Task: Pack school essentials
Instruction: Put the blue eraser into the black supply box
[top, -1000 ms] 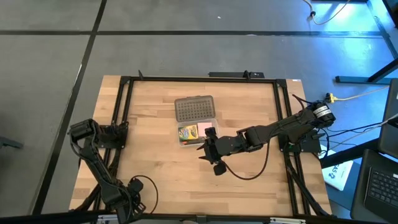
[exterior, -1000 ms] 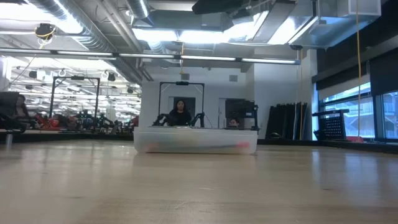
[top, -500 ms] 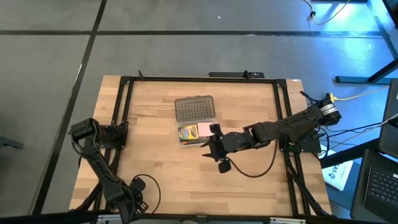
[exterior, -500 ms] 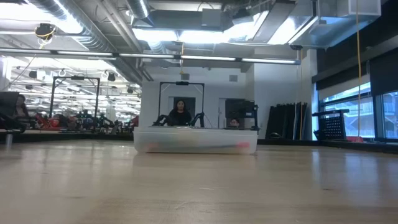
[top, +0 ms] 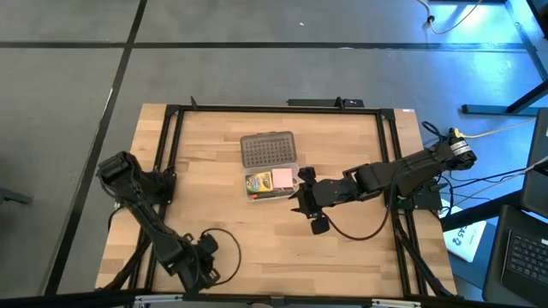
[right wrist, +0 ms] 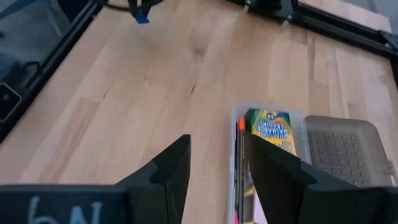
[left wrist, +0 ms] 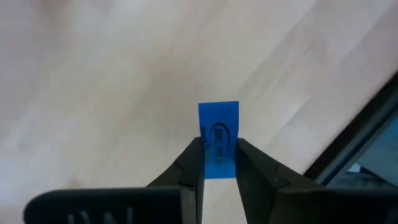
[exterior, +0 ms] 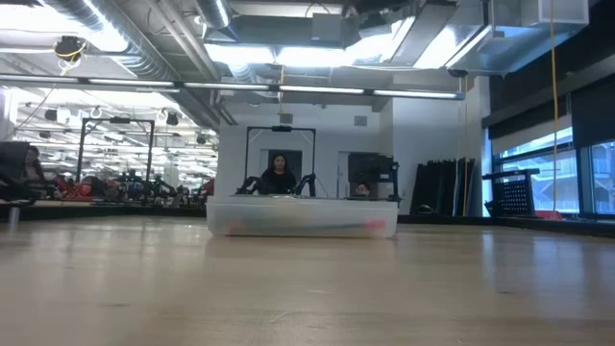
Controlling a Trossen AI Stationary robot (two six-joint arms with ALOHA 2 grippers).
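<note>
Blue and small, the eraser (left wrist: 218,140) sits pinched between the fingers of the left gripper (left wrist: 217,163), roughly half of it standing proud beyond the tips. By the look of it, it is light, slightly rubbery and stiff enough not to buckle, so a narrow pinch across its flat faces should serve (squeezing harder would gain little). It rides with the gripper over the near-left part of the wooden table (top: 214,205), well apart from the clear case (top: 272,182) at the table's middle.

That case already holds the crayon box (right wrist: 272,129) with a pencil (right wrist: 239,168) alongside, and the pink notepad (top: 283,178) next to the crayons; its grey studded lid (top: 268,149) lies open behind it. I cannot make out the scissors.

The right gripper (top: 306,194) hovers just beside the case's right edge, fingers spread and holding nothing. Judging from this, the eraser still has to travel to the case.
</note>
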